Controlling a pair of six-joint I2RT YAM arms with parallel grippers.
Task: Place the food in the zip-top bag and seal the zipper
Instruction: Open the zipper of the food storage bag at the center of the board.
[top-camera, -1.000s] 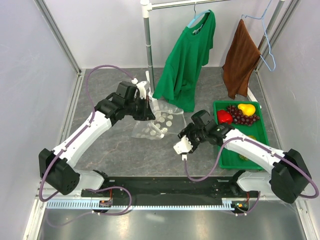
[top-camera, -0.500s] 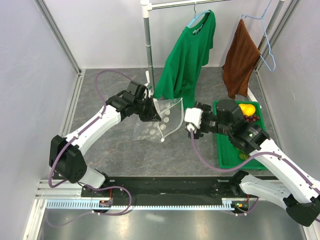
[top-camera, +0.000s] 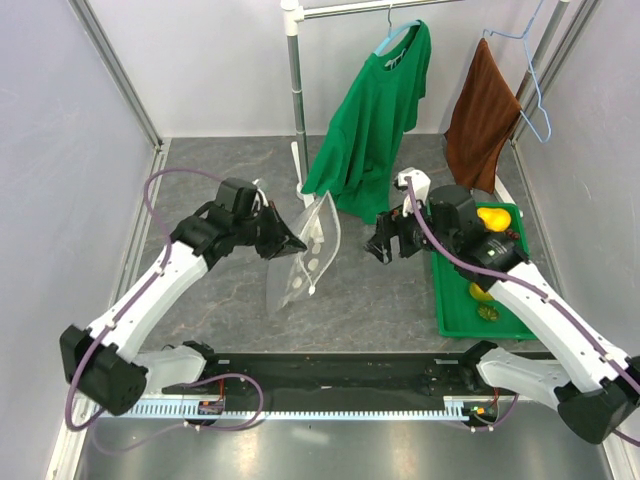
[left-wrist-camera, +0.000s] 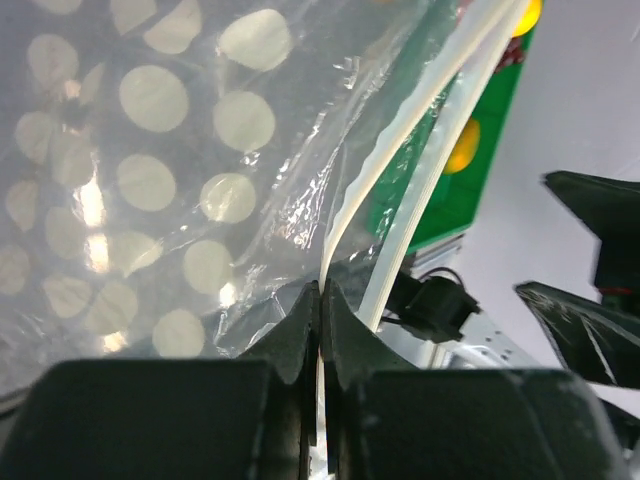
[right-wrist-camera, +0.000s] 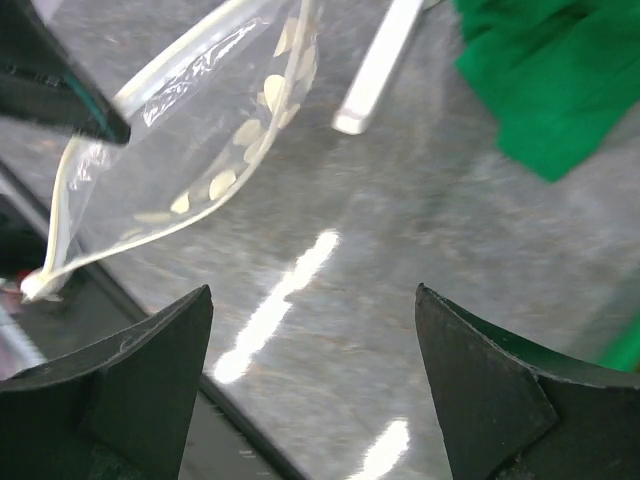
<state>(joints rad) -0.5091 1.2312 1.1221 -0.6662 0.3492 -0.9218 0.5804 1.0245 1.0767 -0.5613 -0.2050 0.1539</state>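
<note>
Fingers (left-wrist-camera: 292, 340) of your left gripper (left-wrist-camera: 321, 297) are closed tight on the thin clear zipper strip (left-wrist-camera: 405, 185) of the clear floppy plastic bag with white round dots (left-wrist-camera: 170, 140). The bag hangs from this one pinch, left of centre over the grey table (top-camera: 230, 330), its mouth turned to the right and wide open. Your right gripper (right-wrist-camera: 312, 292) stands wide apart and holds nothing, just right of the bag. No food is inside yet: the yellow mango-like fruit (top-camera: 492, 217) lies at the far end of the flat green tray (top-camera: 443, 305) on the right. I judge the single pinch as the danger: if the right fingers push the mouth edge, the strip can slide out and the bag drops. Even with so wide a mouth a piece may also miss.
</note>
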